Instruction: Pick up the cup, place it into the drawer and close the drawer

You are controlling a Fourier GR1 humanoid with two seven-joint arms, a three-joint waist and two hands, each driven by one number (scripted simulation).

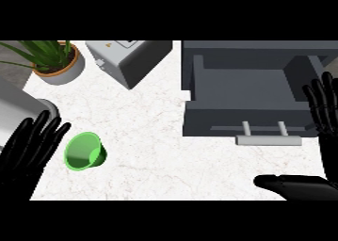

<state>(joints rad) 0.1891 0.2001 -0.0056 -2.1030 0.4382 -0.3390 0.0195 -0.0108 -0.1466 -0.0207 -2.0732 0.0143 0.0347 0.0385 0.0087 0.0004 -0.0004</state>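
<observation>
- Standing upright on the white counter, the green cup sits just beside the left hand, so that hand looks best placed to take it.
- Left hand's fingers are straight and spread, grasping nothing.
- Right hand is likewise released, beside the drawer.
- Drawer stands pulled out, handle toward the robot, ready to receive the cup.

Single head view, steeply down on counter, forearms entering bottom.
</observation>
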